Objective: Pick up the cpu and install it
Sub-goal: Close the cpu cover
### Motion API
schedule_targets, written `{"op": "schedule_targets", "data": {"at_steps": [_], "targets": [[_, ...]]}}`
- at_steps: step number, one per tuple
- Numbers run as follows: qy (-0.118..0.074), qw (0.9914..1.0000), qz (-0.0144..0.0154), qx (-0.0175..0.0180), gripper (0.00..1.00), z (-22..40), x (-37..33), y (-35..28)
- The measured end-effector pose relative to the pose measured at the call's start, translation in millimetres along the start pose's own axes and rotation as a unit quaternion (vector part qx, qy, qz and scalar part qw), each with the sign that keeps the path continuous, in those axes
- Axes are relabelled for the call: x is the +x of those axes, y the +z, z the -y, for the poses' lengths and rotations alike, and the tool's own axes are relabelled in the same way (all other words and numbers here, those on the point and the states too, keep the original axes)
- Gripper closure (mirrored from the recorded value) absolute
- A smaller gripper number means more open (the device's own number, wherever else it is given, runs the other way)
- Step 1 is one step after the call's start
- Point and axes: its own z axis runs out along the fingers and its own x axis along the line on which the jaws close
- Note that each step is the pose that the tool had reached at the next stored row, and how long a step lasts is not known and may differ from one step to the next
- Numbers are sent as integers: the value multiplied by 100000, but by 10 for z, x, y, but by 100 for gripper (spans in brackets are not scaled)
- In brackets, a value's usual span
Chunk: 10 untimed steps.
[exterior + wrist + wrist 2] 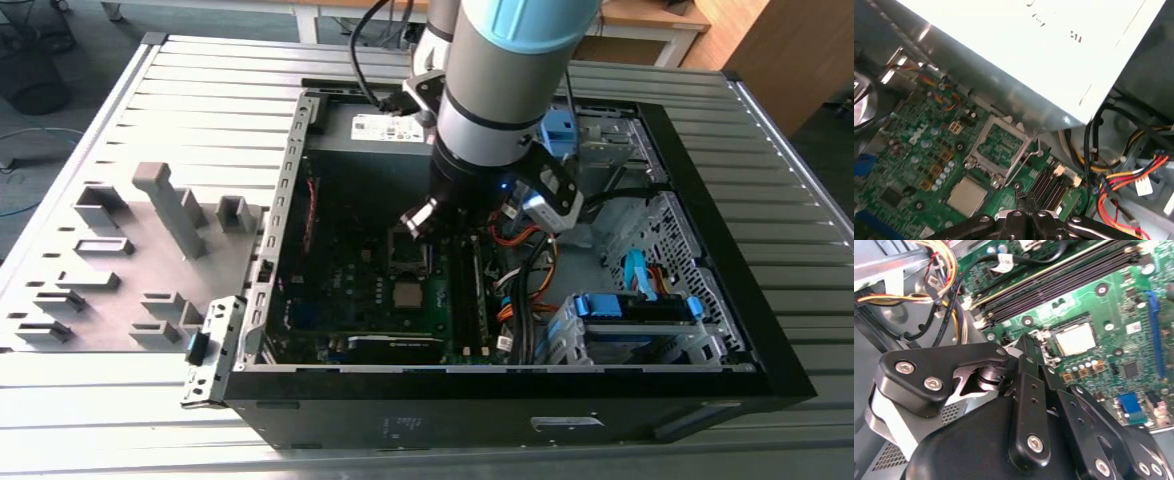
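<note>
Progress: we judge the pick and the placing done. The cpu [404, 293] lies flat in its socket on the green motherboard [354, 285], just below the centre of the exterior view.
Not yet done: the socket's retention frame [978, 142] stands tipped open beside the cpu and its wire lever [1024, 162] is unlatched. We read the chip as seated but not clamped.
Gripper: the gripper [1023, 200] looks closed, tips together with nothing between them. It hangs low over the board by the open frame, near the cpu but apart from it.
Cpu surface: a silvery square with a bare top; nothing rests on it in both wrist views.
Hidden: in the exterior view the arm [507, 90] covers the upper middle of the computer case [534, 385] and the board behind the socket.
Contact: we cannot tell whether the tips touch the lever or the frame.
Seating: we cannot tell whether the cpu sits fully down or is turned the right way.
Cut off: the pale power supply box [1004, 50] runs out of the first wrist view, and the memory slots [1064, 282] run out of the second.
Elsewhere: the grey tray of plastic blocks [134, 250] sits outside the case at the exterior view's left, well apart from the gripper.
</note>
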Motion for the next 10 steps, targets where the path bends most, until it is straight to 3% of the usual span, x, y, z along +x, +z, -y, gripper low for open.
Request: {"op": "schedule_targets", "data": {"at_steps": [10], "targets": [[-145,99998,472,289,89,-73,-51,184]]}}
